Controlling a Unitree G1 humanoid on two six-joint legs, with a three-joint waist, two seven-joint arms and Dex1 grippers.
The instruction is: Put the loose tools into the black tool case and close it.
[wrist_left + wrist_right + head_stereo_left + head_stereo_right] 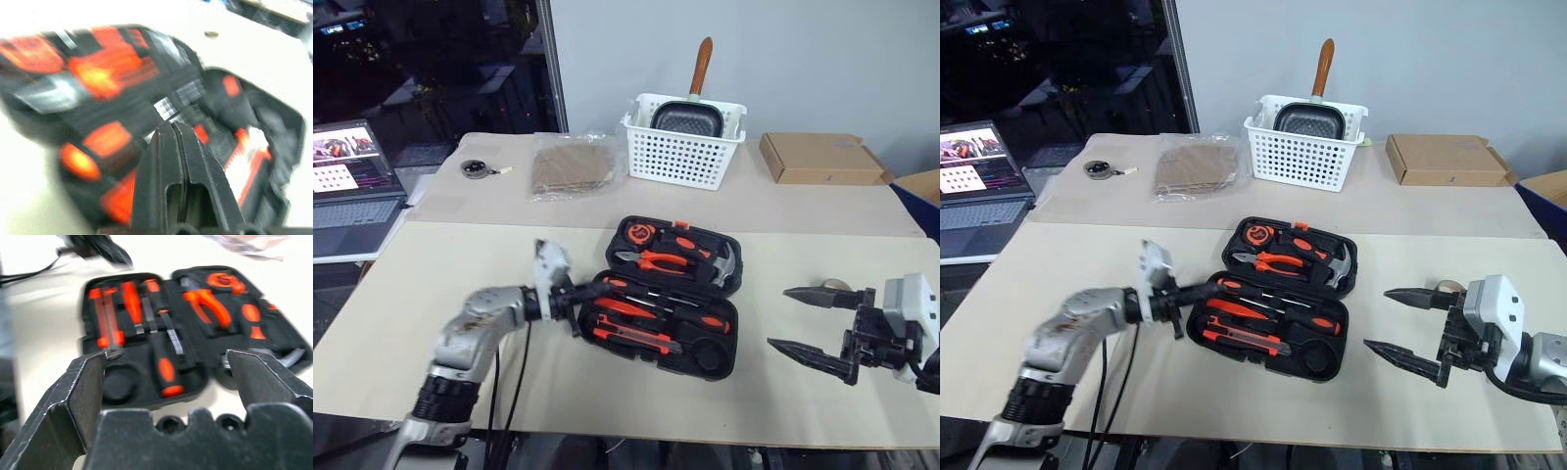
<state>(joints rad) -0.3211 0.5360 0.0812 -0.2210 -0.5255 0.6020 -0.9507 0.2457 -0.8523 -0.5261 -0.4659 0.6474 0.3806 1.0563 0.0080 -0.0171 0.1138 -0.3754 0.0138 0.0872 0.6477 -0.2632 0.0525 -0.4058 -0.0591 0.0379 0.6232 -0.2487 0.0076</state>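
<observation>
Open black tool case (703,354) mid-table, left hand (576,299) at its edge, right hand (808,330) apart

The left arm (475,338) is silver-grey metal with a ribbed black cuff, black cables hanging beneath it and a white block at the wrist, while the right gripper (813,328) has two black, pointed, serrated fingers on a white housing.

readable text: none | laptop (352,186) screen: content showed, too small to read | cardboard box (820,158): no legible label seen
</observation>
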